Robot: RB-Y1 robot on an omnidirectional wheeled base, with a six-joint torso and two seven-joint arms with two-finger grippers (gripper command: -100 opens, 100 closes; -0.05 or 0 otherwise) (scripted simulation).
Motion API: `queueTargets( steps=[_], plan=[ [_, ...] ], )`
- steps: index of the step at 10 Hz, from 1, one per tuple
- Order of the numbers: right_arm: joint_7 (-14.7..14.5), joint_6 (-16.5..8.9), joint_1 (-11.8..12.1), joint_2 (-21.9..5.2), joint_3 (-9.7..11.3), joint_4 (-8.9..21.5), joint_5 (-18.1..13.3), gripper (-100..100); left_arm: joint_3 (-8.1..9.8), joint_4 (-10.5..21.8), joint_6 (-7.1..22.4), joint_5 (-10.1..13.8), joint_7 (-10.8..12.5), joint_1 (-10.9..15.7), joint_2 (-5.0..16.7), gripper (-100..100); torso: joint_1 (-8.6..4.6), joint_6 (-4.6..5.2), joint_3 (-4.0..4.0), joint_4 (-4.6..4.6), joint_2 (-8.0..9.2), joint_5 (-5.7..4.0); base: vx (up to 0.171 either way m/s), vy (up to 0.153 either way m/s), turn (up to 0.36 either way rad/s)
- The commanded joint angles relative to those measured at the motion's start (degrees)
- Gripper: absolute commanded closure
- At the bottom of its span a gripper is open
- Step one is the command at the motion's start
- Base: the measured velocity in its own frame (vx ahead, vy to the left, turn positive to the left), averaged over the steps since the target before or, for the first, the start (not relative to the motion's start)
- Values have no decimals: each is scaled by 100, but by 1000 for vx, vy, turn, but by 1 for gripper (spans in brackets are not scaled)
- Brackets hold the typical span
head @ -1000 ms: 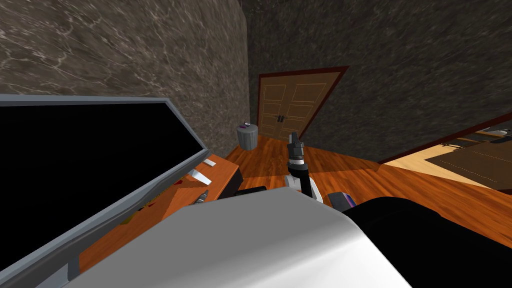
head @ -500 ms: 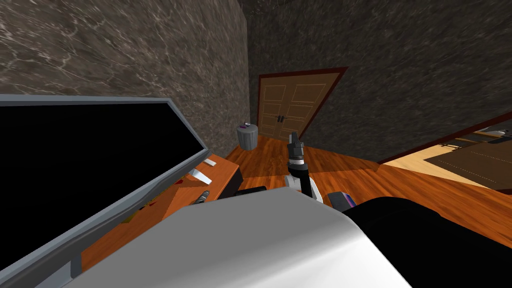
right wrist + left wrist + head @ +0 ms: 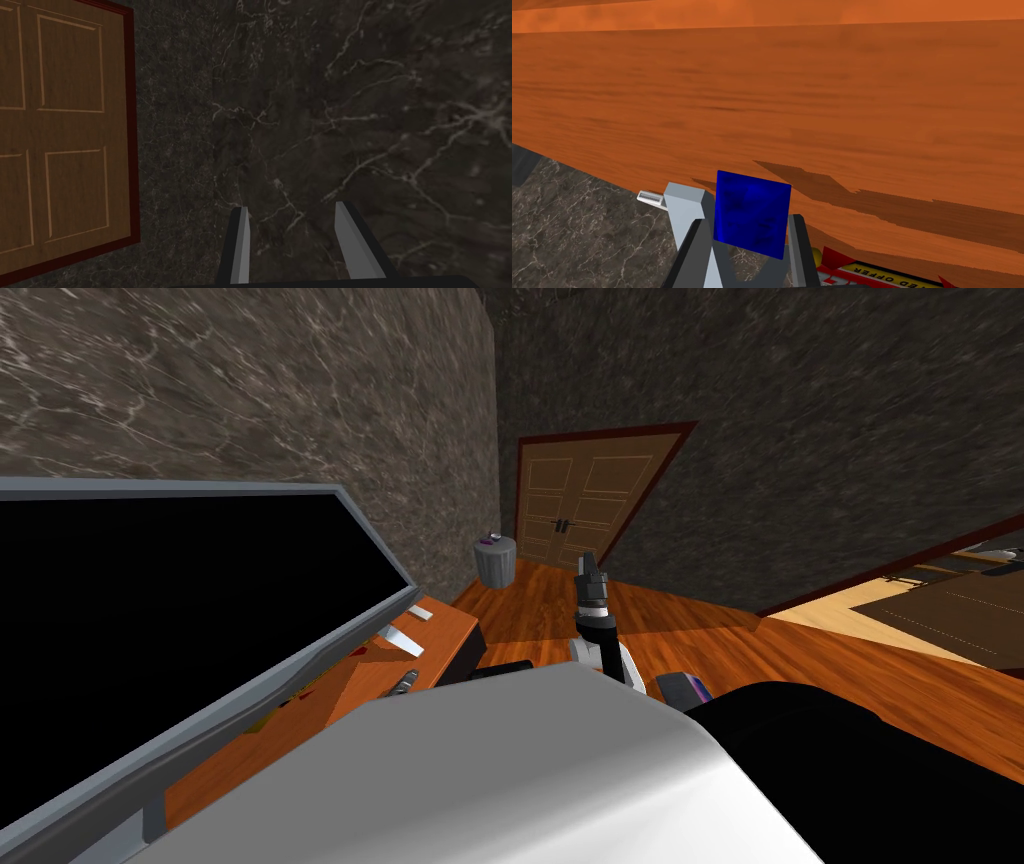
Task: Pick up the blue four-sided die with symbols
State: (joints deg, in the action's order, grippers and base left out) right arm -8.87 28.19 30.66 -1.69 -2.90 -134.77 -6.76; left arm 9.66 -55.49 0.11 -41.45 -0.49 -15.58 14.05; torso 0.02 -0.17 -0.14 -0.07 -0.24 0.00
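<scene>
Ahead of the left gripper (image 3: 748, 218), the orange wooden desktop (image 3: 812, 100) lies bare. A light grey block (image 3: 684, 202) stands just beside one finger; a red-and-yellow printed pack (image 3: 879, 274) lies near the other. A grey-framed black screen (image 3: 150, 618) overhangs the desk.

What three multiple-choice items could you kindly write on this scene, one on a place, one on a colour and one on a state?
1. Where is the die?
A. On the floor
B. Between the fingers of the left gripper
C. On a shelf

2. What colour is the bin near the door?
A. Grey
B. Red
C. Yellow

3. How is the right gripper?
A. Shut on a pen
B. Shut on nothing
C. Open, with nothing between its fingers

Answers:
1 B: the left wrist view shows the two fingers pressing the blue die's sides.
2 A: the head view shows a grey bin beside the double door.
3 C: the right wrist view shows the fingers standing well apart, gripping nothing.
</scene>
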Motion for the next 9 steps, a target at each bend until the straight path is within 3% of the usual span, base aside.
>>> queueTargets(
  steps=[1,7,8,9],
  plan=[
    [0,0,0,0,0,0,0,0,-61,-177,39,14,121,-190,56,100,0,0,0,0,0,0,3,-4,13],
    [0,0,0,0,0,0,0,0,-262,-797,78,48,567,-917,317,100,-6,5,-7,0,-14,0,20,-10,-24],
    [0,0,0,0,0,0,0,0,-232,-722,77,39,516,-840,284,100,-10,7,-8,0,-17,0,20,-9,-7],
    [0,0,0,0,0,0,0,0,-237,-738,81,39,529,-853,284,0,-6,7,-6,1,-12,0,0,0,0]
  ],
)
